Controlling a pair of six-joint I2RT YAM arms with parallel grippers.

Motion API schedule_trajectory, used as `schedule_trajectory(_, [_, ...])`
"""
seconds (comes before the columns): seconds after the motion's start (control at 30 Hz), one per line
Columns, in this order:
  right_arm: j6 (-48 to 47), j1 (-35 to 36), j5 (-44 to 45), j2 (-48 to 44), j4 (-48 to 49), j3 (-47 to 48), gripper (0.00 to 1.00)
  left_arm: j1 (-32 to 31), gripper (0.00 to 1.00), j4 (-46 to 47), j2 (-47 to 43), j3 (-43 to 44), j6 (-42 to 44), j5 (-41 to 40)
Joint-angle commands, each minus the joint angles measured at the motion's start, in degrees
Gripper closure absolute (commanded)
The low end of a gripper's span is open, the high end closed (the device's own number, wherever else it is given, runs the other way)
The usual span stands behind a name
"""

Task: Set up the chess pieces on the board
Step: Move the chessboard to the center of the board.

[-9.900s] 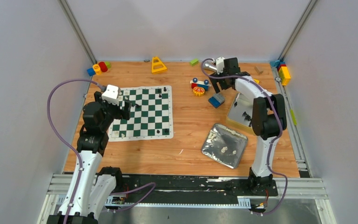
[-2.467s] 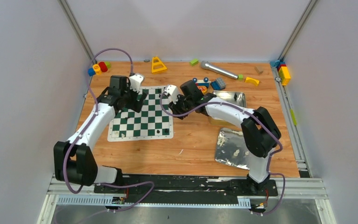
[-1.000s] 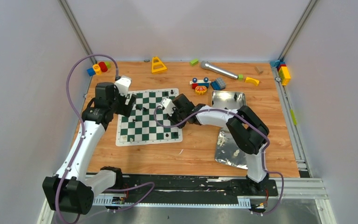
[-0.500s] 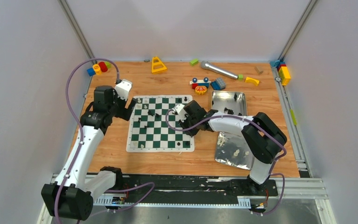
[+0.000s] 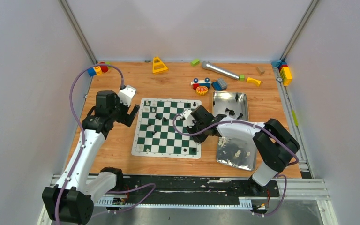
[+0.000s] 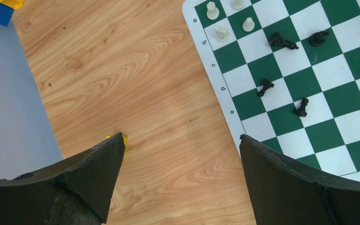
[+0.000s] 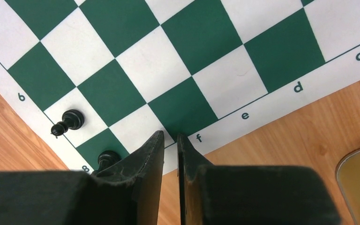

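- The table (image 5: 178, 84) has open wood on the left and along the far strip between the board and the toys (image 5: 159, 65) at the back edge.
- The board (image 5: 168, 140) lies slightly skewed at mid-table. Its right edge is just beside two tins and its near edge is close to the table's near edge.
- The left arm rises along the left side, elbow bent and wrist turned toward the board. The right arm is folded low, its elbow out to the right of the near tin (image 5: 243, 161) and its forearm stretched left.
- The far tin (image 5: 225, 101) holds a few black pieces.
- The left gripper (image 6: 180, 137) hangs over bare wood just off the board's left border, spread wide and holding nothing.
- The right gripper (image 7: 170, 134) is almost closed, pinching the board's white border by the letter f.
- Black pieces (image 6: 302, 107) lie scattered mid-board, some tipped over, and white pieces (image 6: 220, 33) cluster in one corner.
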Motion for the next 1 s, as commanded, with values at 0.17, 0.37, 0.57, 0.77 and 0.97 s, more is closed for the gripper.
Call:
schedule_trajectory(0.17, [1.46, -0.35, -2.05, -1.91, -5.25, -1.91, 0.81, 0.42, 0.00, 1.16, -1.69, -0.97, 1.63, 0.71])
schedule_trajectory(0.37, [1.29, -0.37, -1.42, -2.65, -5.44, -1.88, 0.81, 0.40, 0.00, 1.06, -2.42, -0.93, 2.09, 0.60])
schedule_trajectory(0.57, [1.14, -0.37, -1.66, -3.82, -5.70, -2.28, 0.81, 0.39, 0.00, 0.73, -2.68, -0.44, 1.80, 1.01])
schedule_trajectory(0.77, [-0.11, -0.35, 0.74, -4.98, -5.81, -2.48, 0.81, 0.37, 0.00, 0.42, -2.81, -0.02, 1.67, 1.44])
schedule_trajectory(0.97, [-1.56, -0.81, 3.14, -5.89, -5.78, -2.97, 0.81, 0.43, 0.00, 0.77, -2.41, -0.13, 1.45, 2.33])
